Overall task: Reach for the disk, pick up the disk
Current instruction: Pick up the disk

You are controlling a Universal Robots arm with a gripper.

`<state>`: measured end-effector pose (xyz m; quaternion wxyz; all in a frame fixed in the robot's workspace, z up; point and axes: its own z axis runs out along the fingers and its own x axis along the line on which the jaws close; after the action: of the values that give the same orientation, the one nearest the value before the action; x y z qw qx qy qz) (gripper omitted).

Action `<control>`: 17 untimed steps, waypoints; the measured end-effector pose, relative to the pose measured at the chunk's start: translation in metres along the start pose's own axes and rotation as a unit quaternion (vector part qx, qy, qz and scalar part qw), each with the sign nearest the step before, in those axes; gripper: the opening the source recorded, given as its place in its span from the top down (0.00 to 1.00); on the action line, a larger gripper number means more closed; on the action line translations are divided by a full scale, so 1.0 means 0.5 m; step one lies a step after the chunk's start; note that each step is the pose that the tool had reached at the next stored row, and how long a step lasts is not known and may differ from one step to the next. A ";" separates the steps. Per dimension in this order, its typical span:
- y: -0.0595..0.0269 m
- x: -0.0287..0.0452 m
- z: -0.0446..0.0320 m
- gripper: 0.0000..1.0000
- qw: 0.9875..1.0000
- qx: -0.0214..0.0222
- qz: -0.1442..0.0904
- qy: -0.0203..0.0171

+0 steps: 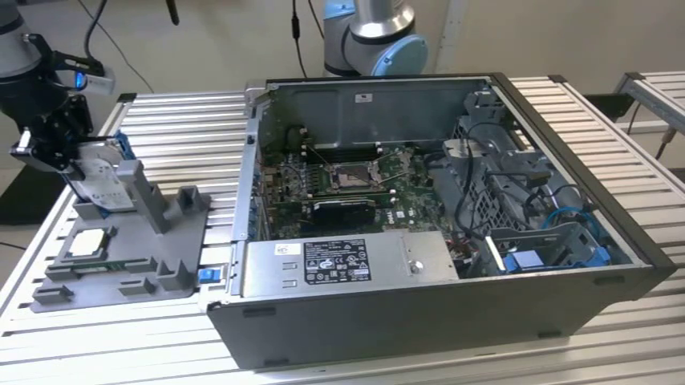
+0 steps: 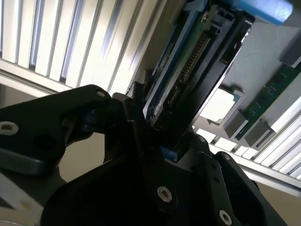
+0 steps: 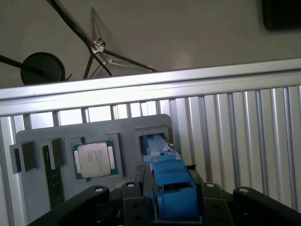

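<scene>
One end effector [image 1: 51,152] is gripping the disk [image 1: 103,181] by its upper end, fingers [image 2: 136,117] pressing either face in the second wrist view; the disk is standing on edge in the grey holder [image 1: 176,234], its long axis pointing straight out from the fingers.

The exterior view looked down over the bench [image 1: 599,112]; both wrist views sat close to its gray fixture plate [image 3: 124,125].

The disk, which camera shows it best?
The exterior view: the disk stands on edge at the grey holder, label visible. The second wrist view shows its connector edge close up; the first wrist view, its blue frame end.
</scene>
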<state>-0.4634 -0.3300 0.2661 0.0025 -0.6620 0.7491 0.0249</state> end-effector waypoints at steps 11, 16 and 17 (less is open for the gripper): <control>0.000 0.000 0.001 1.00 1.000 0.000 0.000 0.000; 0.000 0.000 0.001 1.00 1.000 0.000 0.000 0.000; 0.000 0.000 0.002 1.00 1.000 0.000 0.000 0.000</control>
<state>-0.4634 -0.3300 0.2653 0.0025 -0.6620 0.7491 0.0249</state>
